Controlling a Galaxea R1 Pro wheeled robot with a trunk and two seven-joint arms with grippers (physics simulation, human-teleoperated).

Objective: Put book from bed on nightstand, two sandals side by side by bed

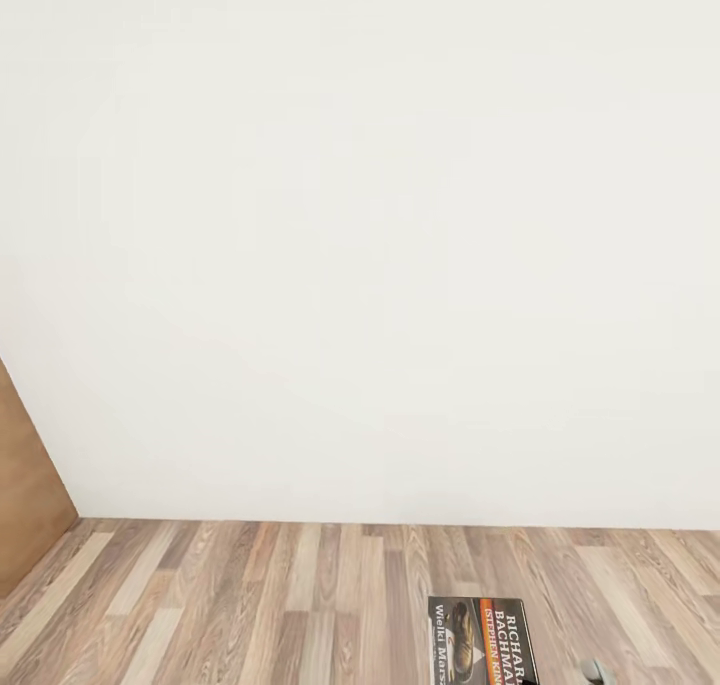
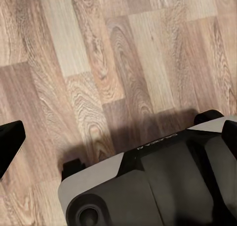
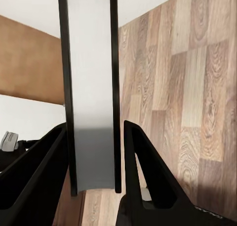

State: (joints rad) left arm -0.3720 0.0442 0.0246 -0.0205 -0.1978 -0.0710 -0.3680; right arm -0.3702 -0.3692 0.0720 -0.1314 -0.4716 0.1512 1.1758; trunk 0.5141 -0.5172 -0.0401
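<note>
Facing a blank white wall [image 1: 360,235], the head view takes in a brown wooden panel [image 1: 25,485] at far left and brown wood-plank floor [image 1: 250,605] below. One small dark paperback book [image 1: 480,640] shows at lower right, lettered "RICHAR", "BACHMAN" and "Wielki Mars". The right wrist view shows the right end effector [image 3: 94,152] clamped edge-on upon it. Whether the left end effector is apart or together cannot be told.

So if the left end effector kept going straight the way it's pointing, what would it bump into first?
Probably the brown wood-plank floor: the left wrist view looks down onto bare planks, with the robot's own dark base beside that line. Depth is hard to judge.
</note>
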